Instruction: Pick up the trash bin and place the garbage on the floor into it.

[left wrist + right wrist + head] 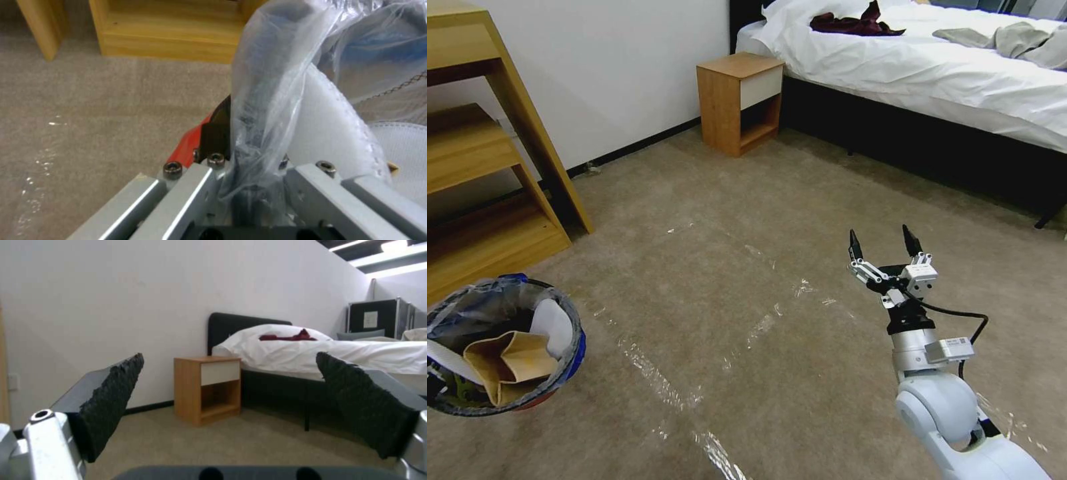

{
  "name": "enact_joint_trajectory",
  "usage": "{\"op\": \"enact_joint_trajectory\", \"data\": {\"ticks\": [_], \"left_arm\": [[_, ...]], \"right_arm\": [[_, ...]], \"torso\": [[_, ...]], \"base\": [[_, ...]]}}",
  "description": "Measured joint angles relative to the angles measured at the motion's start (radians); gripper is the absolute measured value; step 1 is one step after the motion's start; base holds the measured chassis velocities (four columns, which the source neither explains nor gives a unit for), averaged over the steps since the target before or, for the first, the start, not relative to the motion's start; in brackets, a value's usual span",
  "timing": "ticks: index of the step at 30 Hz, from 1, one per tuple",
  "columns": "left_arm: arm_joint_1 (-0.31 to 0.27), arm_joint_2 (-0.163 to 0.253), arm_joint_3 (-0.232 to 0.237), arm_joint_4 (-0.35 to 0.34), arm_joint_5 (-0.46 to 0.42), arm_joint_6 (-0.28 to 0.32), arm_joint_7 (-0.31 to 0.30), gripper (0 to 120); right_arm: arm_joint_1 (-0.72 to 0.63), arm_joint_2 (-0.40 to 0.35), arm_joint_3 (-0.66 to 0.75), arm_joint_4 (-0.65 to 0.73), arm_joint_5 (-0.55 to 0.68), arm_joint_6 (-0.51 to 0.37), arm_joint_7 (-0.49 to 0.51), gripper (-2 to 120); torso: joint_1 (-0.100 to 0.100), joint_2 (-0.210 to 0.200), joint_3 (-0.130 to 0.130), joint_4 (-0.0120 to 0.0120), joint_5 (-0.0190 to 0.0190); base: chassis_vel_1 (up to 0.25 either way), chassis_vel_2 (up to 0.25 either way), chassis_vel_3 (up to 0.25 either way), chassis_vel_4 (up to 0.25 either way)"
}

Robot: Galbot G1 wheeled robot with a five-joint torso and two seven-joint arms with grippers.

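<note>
The trash bin (570,357), with its blue band, red base and grey plastic liner, is at the lower left of the head view. Inside it lie a tan paper bag (510,367) and a white slipper (554,323). My left gripper (249,166) is shut on the bin's bag-covered rim (262,100), with the red wall (189,146) on one side and the white slipper (329,130) on the other. My right gripper (884,247) hangs open and empty above the floor (747,220), well to the right of the bin. Its black pads (113,396) stand wide apart.
A wooden shelf unit (474,167) stands close behind the bin at the left. A wooden nightstand (740,100) stands against the wall beside a bed (927,73) with white sheets. Shiny tape strips (654,380) cross the carpet.
</note>
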Motion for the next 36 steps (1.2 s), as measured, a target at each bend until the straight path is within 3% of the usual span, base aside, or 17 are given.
{"op": "enact_joint_trajectory", "data": {"ticks": [36], "left_arm": [[-0.014,0.013,0.003,0.018,0.005,-0.002,-0.001,1]], "right_arm": [[0.033,0.001,-0.064,-0.022,-0.009,0.000,0.000,98]], "torso": [[0.000,0.000,0.000,0.0002,0.0001]], "base": [[-0.098,0.096,0.096,-0.098]]}}
